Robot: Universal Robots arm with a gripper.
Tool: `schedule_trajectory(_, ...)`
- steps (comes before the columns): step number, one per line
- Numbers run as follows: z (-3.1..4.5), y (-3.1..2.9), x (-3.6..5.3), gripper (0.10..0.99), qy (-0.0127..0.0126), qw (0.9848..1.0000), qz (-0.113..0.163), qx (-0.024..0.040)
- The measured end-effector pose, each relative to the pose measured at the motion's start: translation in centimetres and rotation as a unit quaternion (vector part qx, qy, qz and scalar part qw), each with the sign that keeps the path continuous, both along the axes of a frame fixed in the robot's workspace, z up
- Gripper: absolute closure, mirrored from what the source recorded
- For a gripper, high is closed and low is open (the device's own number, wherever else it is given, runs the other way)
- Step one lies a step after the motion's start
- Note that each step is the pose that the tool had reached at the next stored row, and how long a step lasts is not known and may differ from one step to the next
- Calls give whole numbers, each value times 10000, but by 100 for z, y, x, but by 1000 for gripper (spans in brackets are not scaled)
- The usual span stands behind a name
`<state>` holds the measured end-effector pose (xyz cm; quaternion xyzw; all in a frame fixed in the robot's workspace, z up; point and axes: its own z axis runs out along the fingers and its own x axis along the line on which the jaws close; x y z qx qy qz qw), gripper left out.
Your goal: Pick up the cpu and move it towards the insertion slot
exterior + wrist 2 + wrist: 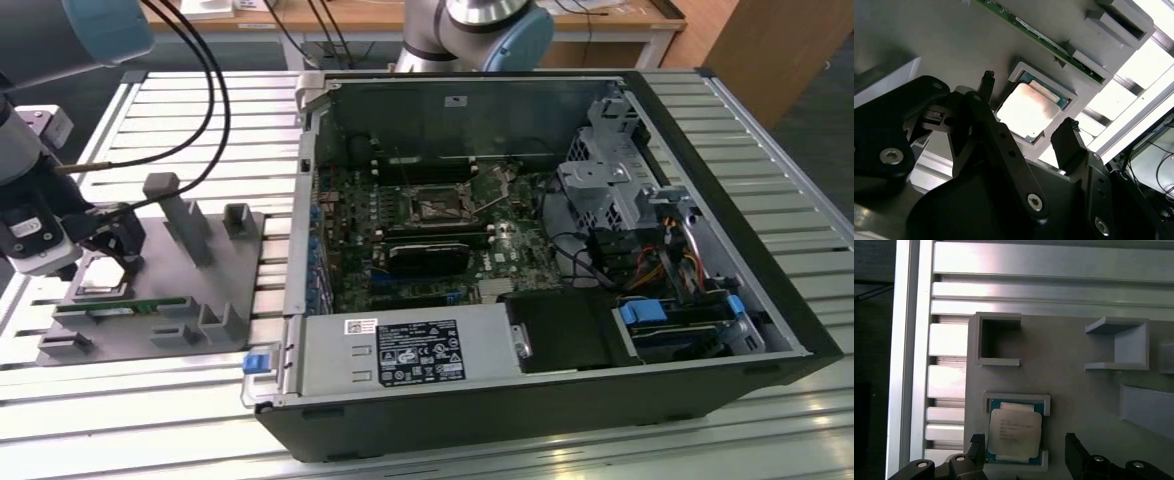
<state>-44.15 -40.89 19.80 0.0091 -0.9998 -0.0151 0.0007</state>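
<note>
Now poised over cpu with gripper spread wide to straddle it, no contact yet, chip seated flat in fixture pocket between fingers, probably to keep it square, slot well away inside case.

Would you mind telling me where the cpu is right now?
The cpu lies in a recess of the grey holder plate at the exterior view's left, outside the computer case, next to the green memory stick; the open gripper straddles it.
</note>
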Motion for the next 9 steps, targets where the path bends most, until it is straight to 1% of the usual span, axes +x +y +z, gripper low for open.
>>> schedule_trajectory(4, -24, 14, -15, 353, 2, 10000, 0, -1)
schedule_trajectory(9, -75, 31, -37, 353, -1, 10000, 0, 0)
